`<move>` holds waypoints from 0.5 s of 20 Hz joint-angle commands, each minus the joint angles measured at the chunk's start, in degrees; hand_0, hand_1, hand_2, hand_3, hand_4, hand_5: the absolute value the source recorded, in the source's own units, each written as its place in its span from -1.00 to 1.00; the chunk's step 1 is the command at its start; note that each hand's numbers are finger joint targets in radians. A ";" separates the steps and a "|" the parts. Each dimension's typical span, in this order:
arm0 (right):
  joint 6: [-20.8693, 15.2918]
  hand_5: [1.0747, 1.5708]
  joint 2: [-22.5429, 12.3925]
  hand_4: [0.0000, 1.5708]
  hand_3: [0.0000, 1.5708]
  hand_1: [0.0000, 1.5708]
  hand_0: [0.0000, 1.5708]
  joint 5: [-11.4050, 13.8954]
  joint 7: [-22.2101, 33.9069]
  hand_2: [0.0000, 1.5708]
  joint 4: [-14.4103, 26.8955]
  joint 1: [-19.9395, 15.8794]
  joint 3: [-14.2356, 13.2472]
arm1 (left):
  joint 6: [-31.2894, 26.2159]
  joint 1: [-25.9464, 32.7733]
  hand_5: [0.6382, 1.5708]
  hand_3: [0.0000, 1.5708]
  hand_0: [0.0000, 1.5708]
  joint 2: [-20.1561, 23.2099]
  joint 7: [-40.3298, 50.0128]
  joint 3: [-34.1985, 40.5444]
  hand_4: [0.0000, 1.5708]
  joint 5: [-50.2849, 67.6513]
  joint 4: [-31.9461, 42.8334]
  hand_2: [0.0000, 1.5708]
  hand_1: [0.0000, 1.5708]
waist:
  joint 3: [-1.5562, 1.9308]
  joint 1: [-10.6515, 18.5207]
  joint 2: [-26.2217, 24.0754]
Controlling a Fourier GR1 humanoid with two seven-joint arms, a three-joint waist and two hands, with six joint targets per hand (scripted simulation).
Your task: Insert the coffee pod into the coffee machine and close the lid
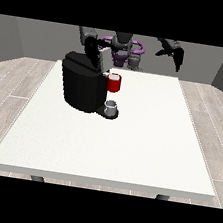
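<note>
A black coffee machine [82, 86] stands on the white table [130, 136] at the left of the middle. Its lid [102, 56] is tilted up at the back. A red pod holder [114, 83] juts from its front, and a small grey cup [111, 108] sits on the base below. The hand at the view's left [91, 45] hangs just behind the machine's top, mostly in plain view. The hand at the view's right [176, 53] is raised above the table's far edge, fingers pointing down and holding nothing. No separate coffee pod shows.
The robot's torso [123, 49] stands behind the far table edge. Grey wooden floor surrounds the table. Bare table surface stretches to the right of the machine and towards the front edge.
</note>
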 commanded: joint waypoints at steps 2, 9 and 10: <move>1.62 1.00 -0.04 -0.85 -1.00 -1.00 -1.00 2.06 -0.14 -1.00 0.15 -2.97 2.73 | 2.87 1.32 1.00 -1.00 -1.00 -3.46 2.07 -3.36 -0.54 -2.13 -1.42 -1.00 -1.00 | -0.08 0.92 -0.96; 1.12 1.00 0.32 -1.00 -1.00 -1.00 -1.00 2.43 0.28 -1.00 -0.35 -5.45 2.94 | 0.61 -0.16 1.00 -1.00 -1.00 -1.30 2.22 -3.28 -0.58 -1.34 -2.29 -1.00 -1.00 | -0.05 4.19 0.90; 0.82 1.00 0.59 -1.00 -1.00 -1.00 -1.00 3.28 2.67 -1.00 -1.25 -8.24 4.09 | 0.77 -1.73 1.00 -1.00 -1.00 -1.38 1.75 -3.22 -0.59 -1.46 -0.75 -1.00 -1.00 | -0.09 3.84 1.66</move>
